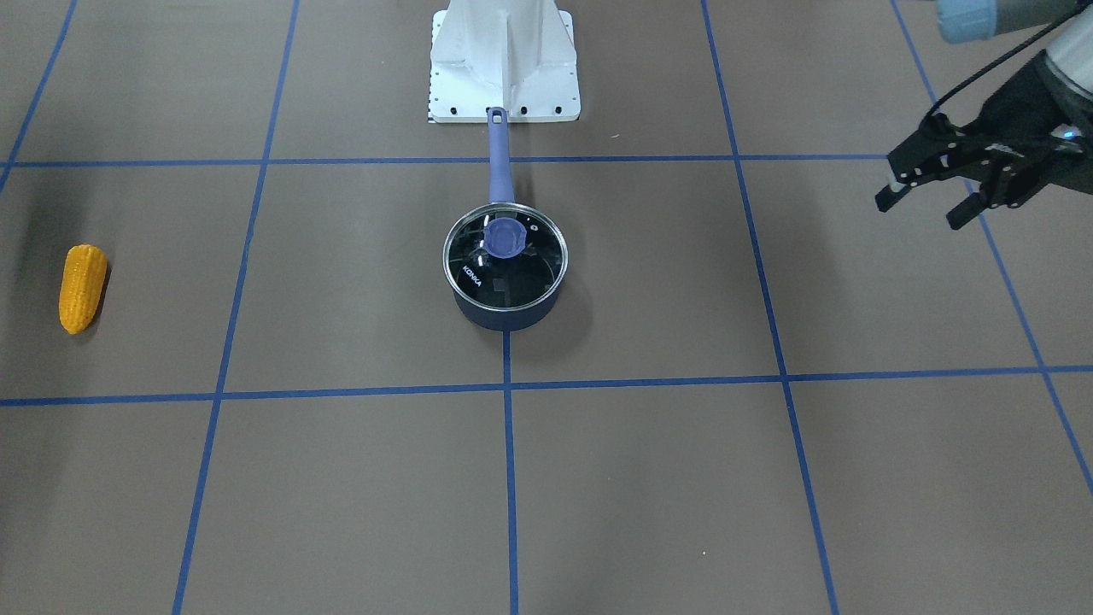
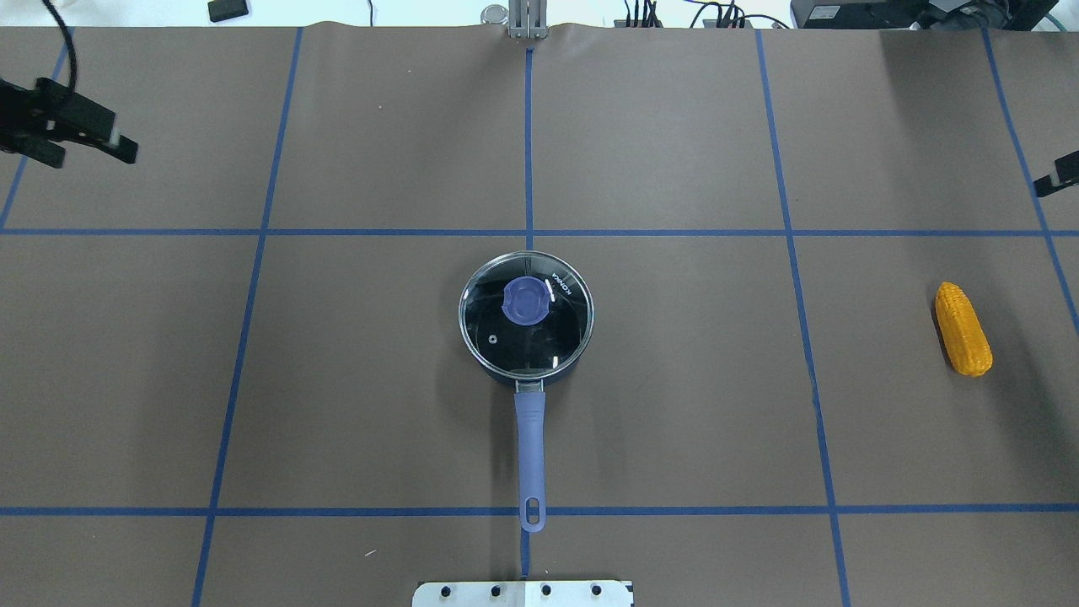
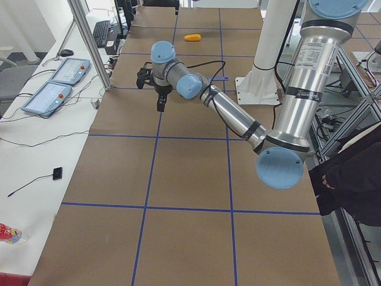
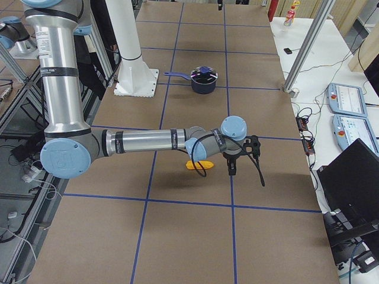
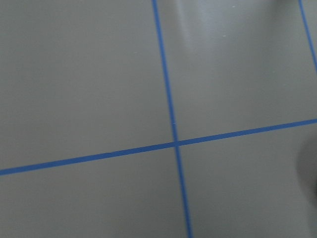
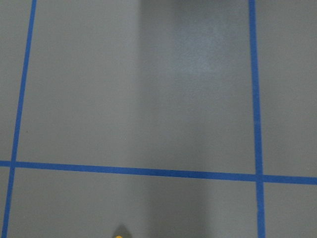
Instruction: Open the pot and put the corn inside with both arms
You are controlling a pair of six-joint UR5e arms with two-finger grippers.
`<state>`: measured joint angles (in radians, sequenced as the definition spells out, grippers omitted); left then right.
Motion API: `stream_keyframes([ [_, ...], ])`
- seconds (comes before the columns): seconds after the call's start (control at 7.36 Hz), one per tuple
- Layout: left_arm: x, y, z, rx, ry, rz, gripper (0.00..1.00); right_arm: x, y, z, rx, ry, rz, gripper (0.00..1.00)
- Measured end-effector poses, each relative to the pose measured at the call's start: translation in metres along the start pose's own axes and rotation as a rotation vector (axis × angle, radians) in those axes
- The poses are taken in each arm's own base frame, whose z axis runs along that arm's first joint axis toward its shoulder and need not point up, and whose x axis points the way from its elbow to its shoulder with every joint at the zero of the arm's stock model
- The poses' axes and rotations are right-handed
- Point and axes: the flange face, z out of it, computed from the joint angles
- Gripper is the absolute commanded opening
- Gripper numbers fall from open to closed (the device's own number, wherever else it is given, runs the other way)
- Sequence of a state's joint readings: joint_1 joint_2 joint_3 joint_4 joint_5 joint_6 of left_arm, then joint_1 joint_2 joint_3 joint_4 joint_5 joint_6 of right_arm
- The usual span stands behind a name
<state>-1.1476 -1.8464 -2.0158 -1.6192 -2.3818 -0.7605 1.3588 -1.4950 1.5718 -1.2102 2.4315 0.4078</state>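
Counted one pot [image 1: 504, 317], one lid [image 2: 524, 347], one corn [image 2: 963, 330]. Arms numbered two: left arm [image 3: 230, 117], right arm [image 4: 142, 142]. Grippers, two: left gripper [image 1: 920, 212], right gripper [image 4: 237, 160].

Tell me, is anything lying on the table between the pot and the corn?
Nothing. In the overhead view, only bare brown table and one blue tape line lie between the pot and the corn.
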Motion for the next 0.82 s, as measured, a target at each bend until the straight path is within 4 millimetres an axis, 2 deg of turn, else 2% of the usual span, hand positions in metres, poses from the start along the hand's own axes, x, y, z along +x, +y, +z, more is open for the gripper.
stream_keyframes([
  [0.27,0.100,0.012,0.035,-0.010,-0.019,-0.066,0.98,-0.029,0.012,0.024,-0.027,0.018,0.009,1.00],
  [0.41,0.144,0.021,0.045,-0.013,-0.032,-0.091,0.98,-0.038,0.021,0.033,-0.046,0.019,0.003,1.00],
  [0.54,0.179,0.031,0.053,-0.010,-0.044,-0.114,0.98,-0.042,0.031,0.044,-0.071,0.020,-0.003,1.00],
  [0.82,0.230,0.052,0.071,-0.003,-0.055,-0.141,0.98,-0.042,0.053,0.064,-0.117,0.031,-0.013,1.00],
])
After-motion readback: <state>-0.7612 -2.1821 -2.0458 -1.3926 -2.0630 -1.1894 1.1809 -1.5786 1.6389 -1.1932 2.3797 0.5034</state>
